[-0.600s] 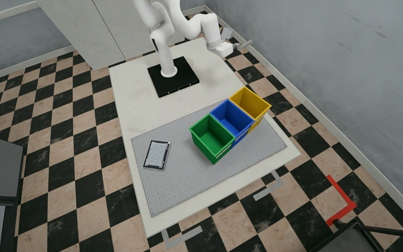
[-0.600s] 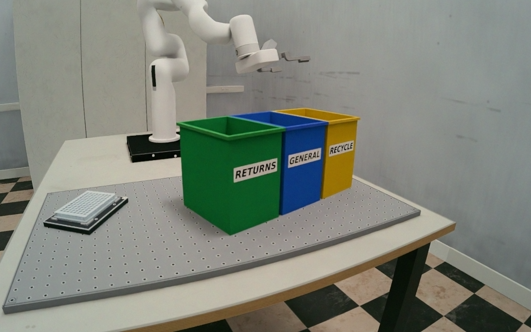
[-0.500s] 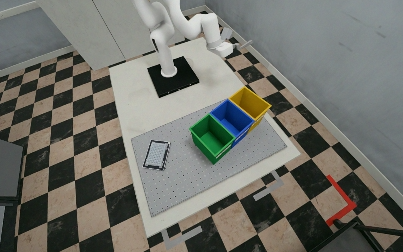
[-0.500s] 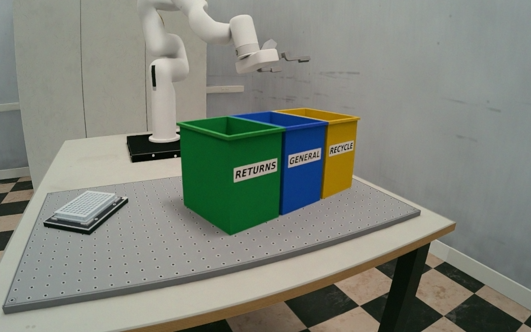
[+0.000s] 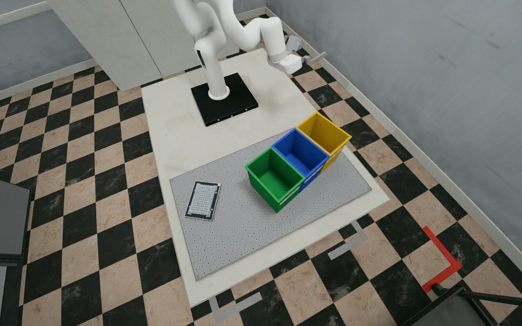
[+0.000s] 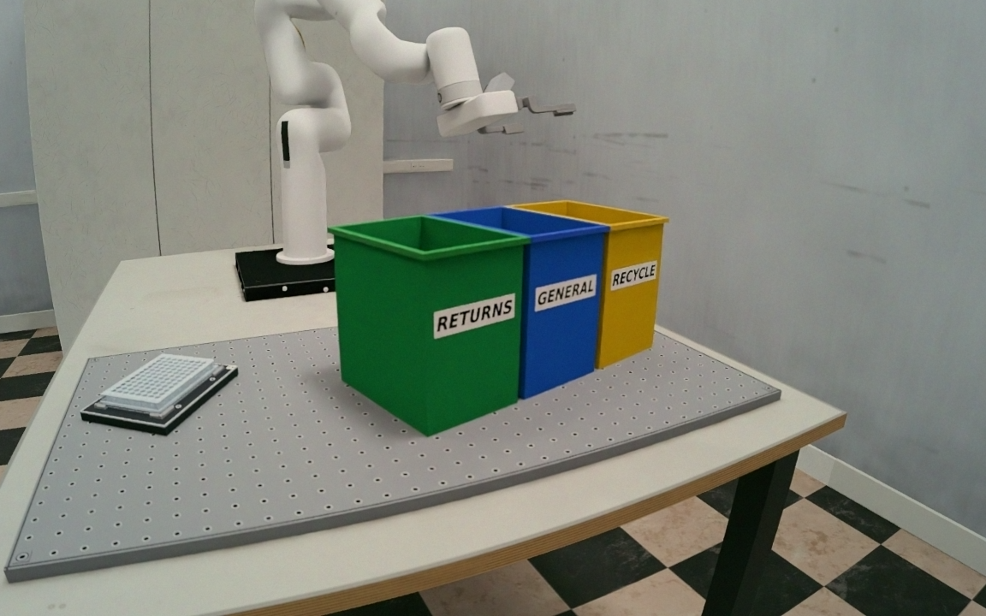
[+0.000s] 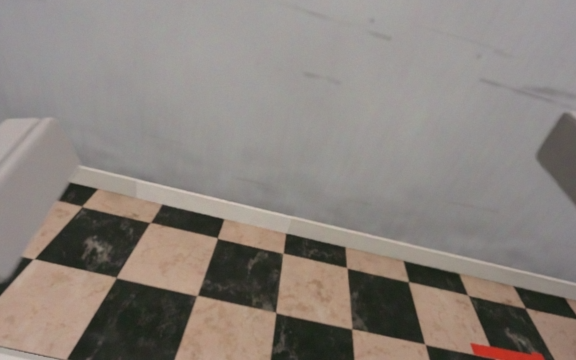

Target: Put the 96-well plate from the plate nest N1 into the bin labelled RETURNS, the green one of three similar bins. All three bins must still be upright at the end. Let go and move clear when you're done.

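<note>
The 96-well plate lies flat on the black nest, at the left of the perforated board. The green bin, labelled RETURNS, stands upright and looks empty. The blue GENERAL bin and the yellow RECYCLE bin stand upright in a row beside it. My gripper is open and empty. It is high up behind the bins, far from the plate, and points towards the wall. The nest's label is not readable.
The perforated board carries the nest and the bins. The arm's black base plate is behind the board. The grey wall rises beyond the table's right side. The bins stand close together.
</note>
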